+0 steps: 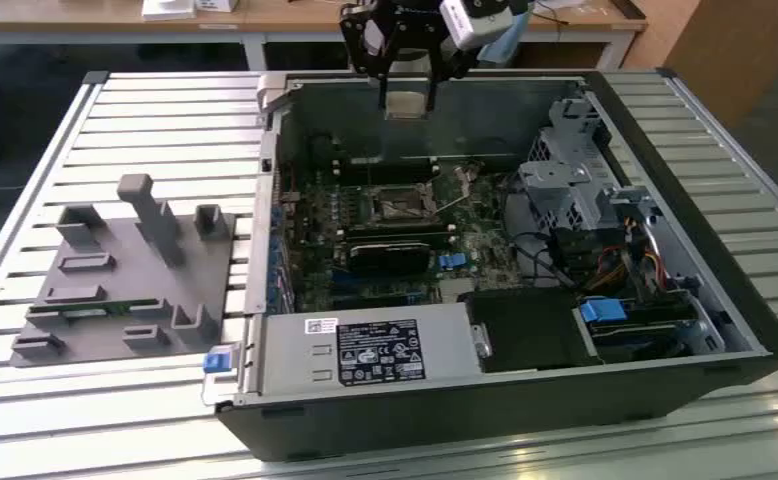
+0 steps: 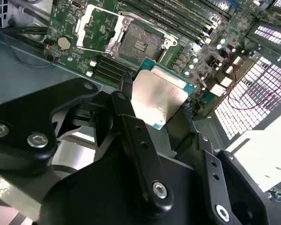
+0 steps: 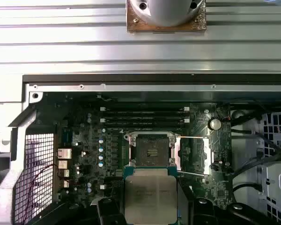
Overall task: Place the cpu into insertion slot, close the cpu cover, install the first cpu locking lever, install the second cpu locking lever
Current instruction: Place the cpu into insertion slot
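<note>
We see the cpu (image 2: 161, 93), a small flat square chip with a dull, brushed silver-grey metal top and a thin green rim. It is pinched by two opposite edges between the fingers of the black metal gripper (image 1: 407, 100). The chip's metal face catches a soft glare, and its edges look straight and clean. The claw is closed only to the chip's width. In the second wrist view a dark fingertip (image 2: 126, 83) presses one side while its partner bears on the far side, with the chip spanning the gap.

In the exterior view the claw hangs above the rear wall of the open black and grey computer case (image 1: 709, 330), clear of the board. The chip is therefore up in the air, not seated.

Below it the green circuit board (image 1: 322, 250) carries the square insertion slot (image 3: 151, 151), a dark bed in a silver surround, lying bare. Beside it the cpu cover (image 3: 207, 152), a thin silver-grey metal frame with an open middle, is swung open off the slot. Thin metal rods run along its edges.

The case lies on its side on a ribbed aluminium slatted table (image 1: 162, 110). Towards the exterior view's left a matte grey plastic fixture tray (image 1: 122, 280) rests on the table with upright blocks.
</note>
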Controlling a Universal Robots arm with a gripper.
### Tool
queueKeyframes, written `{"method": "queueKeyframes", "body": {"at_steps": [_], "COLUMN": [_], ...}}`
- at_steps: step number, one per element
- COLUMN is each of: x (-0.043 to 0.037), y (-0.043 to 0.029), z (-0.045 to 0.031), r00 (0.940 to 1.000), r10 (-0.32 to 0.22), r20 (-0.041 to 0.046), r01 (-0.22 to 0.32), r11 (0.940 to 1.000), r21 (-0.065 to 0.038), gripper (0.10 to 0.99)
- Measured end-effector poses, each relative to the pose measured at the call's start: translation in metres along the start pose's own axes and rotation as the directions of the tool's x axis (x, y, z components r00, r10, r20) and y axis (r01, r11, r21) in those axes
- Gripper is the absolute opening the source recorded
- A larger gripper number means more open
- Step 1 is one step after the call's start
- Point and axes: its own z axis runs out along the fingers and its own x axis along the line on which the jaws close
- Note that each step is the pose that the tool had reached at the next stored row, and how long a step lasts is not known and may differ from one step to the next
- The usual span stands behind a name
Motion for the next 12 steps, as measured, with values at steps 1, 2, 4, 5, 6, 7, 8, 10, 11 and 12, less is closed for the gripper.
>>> {"method": "queueKeyframes", "body": {"at_steps": [1, 2, 4, 5, 6, 7, 8, 10, 11, 12], "x": [0.0, 0.0, 0.0, 0.0, 0.0, 0.0, 0.0, 0.0, 0.0, 0.0], "y": [0.0, 0.0, 0.0, 0.0, 0.0, 0.0, 0.0, 0.0, 0.0, 0.0], "z": [0.0, 0.0, 0.0, 0.0, 0.0001, 0.0, 0.0, 0.0, 0.0, 0.0001], "r00": [1.0, 0.9999, 0.9998, 0.9997, 0.9996, 0.9995, 0.9994, 0.9986, 0.9984, 0.9982], "r10": [0.005, 0.01, 0.019, 0.023, 0.027, 0.031, 0.035, 0.052, 0.056, 0.06], "r20": [0.0005, 0.0009, 0.0017, 0.0021, 0.0025, 0.0028, 0.0032, 0.0046, 0.005, 0.0053], "r01": [-0.005, -0.01, -0.019, -0.023, -0.027, -0.031, -0.035, -0.052, -0.056, -0.06], "r11": [1.0, 0.9999, 0.9998, 0.9997, 0.9996, 0.9995, 0.9994, 0.9986, 0.9984, 0.9982], "r21": [0.0, 0.0, 0.0, -0.001, -0.001, -0.001, -0.001, -0.001, -0.001, -0.001], "gripper": [0.537, 0.537, 0.537, 0.537, 0.537, 0.537, 0.537, 0.537, 0.537, 0.537]}}
